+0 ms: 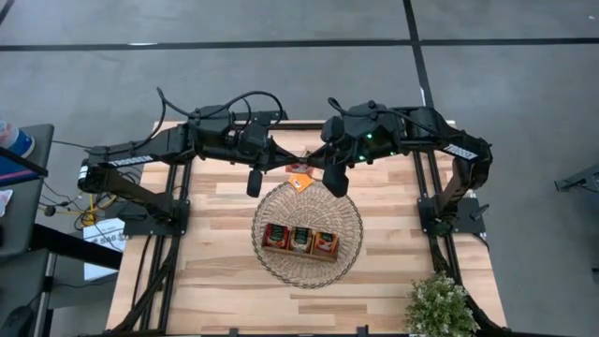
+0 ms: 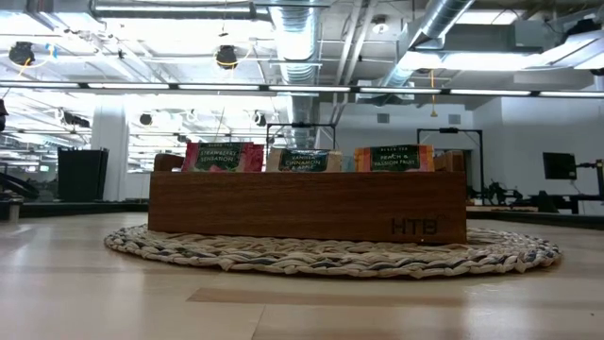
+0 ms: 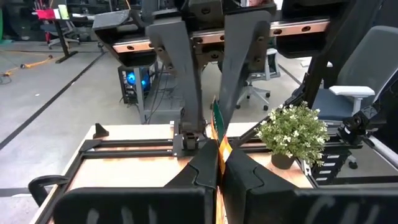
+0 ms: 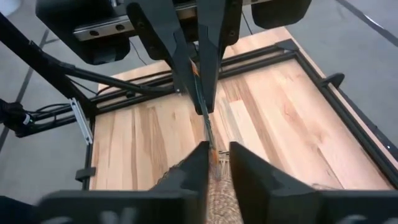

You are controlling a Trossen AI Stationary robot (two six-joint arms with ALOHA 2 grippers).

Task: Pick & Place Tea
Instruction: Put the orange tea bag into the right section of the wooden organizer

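Orange square tea sachet [image 1: 299, 182] pinched between both grippers, at 12 o'clock of round wicker basket [image 1: 348, 245].
Left gripper [image 3: 217, 163] pressed together on sachet; right gripper [image 4: 216, 157] narrowed around its edge.

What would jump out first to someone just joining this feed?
Both arms meet above the far edge of the wicker basket, passing one orange tea sachet between them: the left gripper is shut on it and the right gripper is closing on its other end. Below, in the basket's middle, the wooden tray holds three upright rows of sachets. A small potted plant sits at the table's near right corner.
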